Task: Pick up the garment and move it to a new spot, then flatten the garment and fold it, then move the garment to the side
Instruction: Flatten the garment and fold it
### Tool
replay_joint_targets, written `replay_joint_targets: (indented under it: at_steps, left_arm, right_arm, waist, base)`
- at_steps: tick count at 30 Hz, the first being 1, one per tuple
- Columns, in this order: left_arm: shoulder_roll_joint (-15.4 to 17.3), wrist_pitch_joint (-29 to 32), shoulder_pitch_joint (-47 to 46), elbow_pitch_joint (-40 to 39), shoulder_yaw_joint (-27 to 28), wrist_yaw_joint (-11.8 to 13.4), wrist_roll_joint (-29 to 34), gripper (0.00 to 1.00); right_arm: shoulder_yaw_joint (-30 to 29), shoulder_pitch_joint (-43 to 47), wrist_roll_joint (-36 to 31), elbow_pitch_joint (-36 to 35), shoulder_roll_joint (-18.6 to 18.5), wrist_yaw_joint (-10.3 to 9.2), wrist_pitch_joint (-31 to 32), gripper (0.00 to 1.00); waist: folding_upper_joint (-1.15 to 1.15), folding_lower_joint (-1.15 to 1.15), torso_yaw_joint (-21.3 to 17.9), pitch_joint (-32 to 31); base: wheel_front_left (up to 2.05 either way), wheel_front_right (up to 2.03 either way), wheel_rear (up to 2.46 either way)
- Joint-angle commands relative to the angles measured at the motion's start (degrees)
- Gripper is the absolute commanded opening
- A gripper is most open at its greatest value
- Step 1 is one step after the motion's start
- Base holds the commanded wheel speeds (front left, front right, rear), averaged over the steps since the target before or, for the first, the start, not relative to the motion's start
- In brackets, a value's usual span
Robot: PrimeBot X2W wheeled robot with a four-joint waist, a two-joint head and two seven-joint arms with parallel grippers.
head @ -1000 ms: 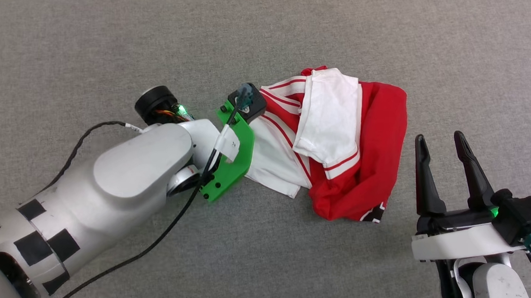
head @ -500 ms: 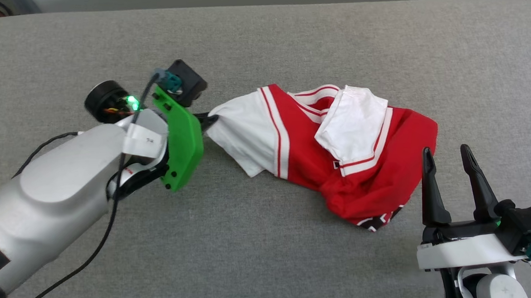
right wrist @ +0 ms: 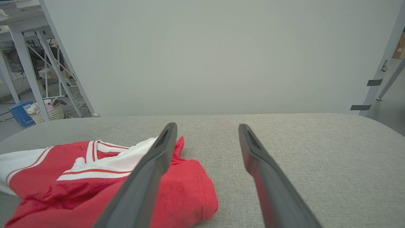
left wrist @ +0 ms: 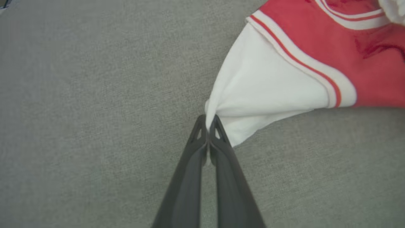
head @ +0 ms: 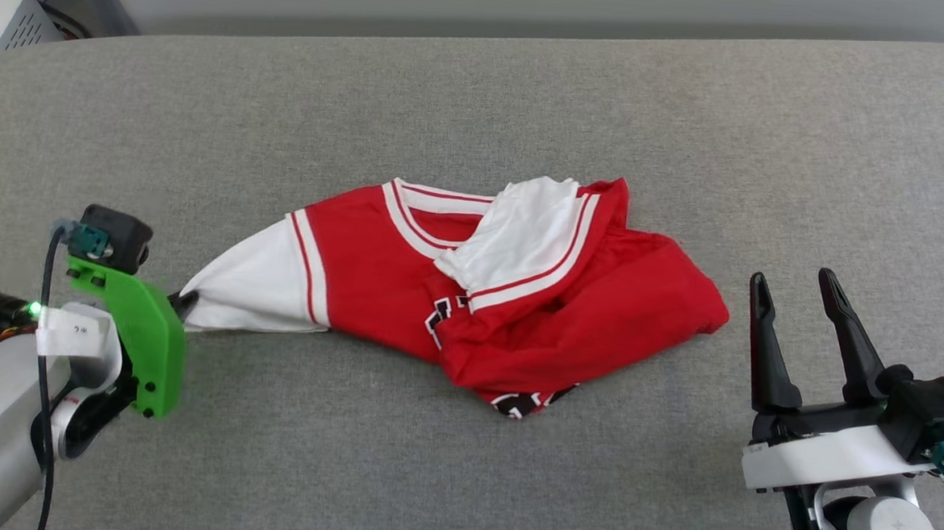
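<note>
The red jersey T-shirt (head: pixel 375 268) lies crumpled in the middle of the grey tabletop (head: pixel 481 96), its white sleeve (head: pixel 244 289) stretched out leftward. The left hand (left wrist: pixel 207 122) is clamped tight on that sleeve's tip. The right hand (head: pixel 794 286) hovers just right of the shirt, fingers spread, holding nothing.

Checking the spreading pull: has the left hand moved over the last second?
Yes. The left hand, pinching the shirt by a white sleeve, went left, away from the open right hand, though the camera shifted too.
</note>
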Motion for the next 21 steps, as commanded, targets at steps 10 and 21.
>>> replay_joint_targets:
  at_steps: [10,21]
  left_arm:
    - [-3.17,-2.38,7.04,10.55,0.64,-0.61,-6.36,0.00]
    - [-9.18,-18.09,7.49,17.47,2.42,-0.09,-2.34,1.00]
  right_arm:
    - [-0.31,0.53,-0.75,0.26,-0.05,-0.04,-0.27,1.00]
    - [-0.78,0.80,-1.68,-0.06,-0.05,-0.04,-0.27,1.00]
  waist:
    - [0.00,0.00,0.04,0.27]
    - [0.00,0.00,1.36,-3.52]
  base:
    - [0.00,0.00,0.00]
    - [0.00,0.00,0.00]
